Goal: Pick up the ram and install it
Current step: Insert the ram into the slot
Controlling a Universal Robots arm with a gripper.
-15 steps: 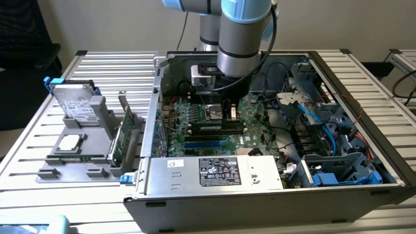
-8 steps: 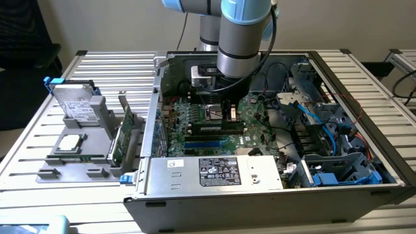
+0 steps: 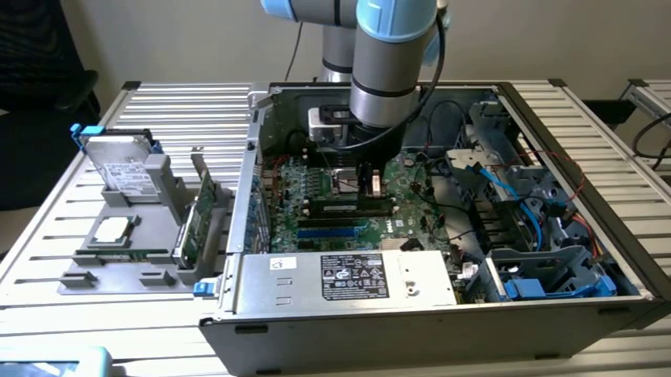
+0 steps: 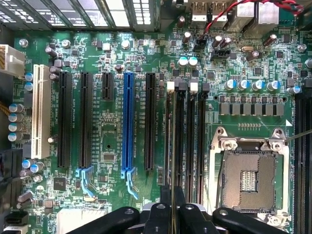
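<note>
While the wrist view catches the ram (image 4: 171, 146) edge-on, a thin line pinched between the gripper's (image 4: 171, 207) nearly closed fingers (image 4: 161, 214) and lined up over the black memory slots (image 4: 192, 141), the exterior view shows its long face with dark chips just below the gripper, low inside the computer case (image 3: 419, 326).

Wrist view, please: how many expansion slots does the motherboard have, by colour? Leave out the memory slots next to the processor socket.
White slots: 1
Blue slots: 1
Black slots: 4
Total: 6
</note>
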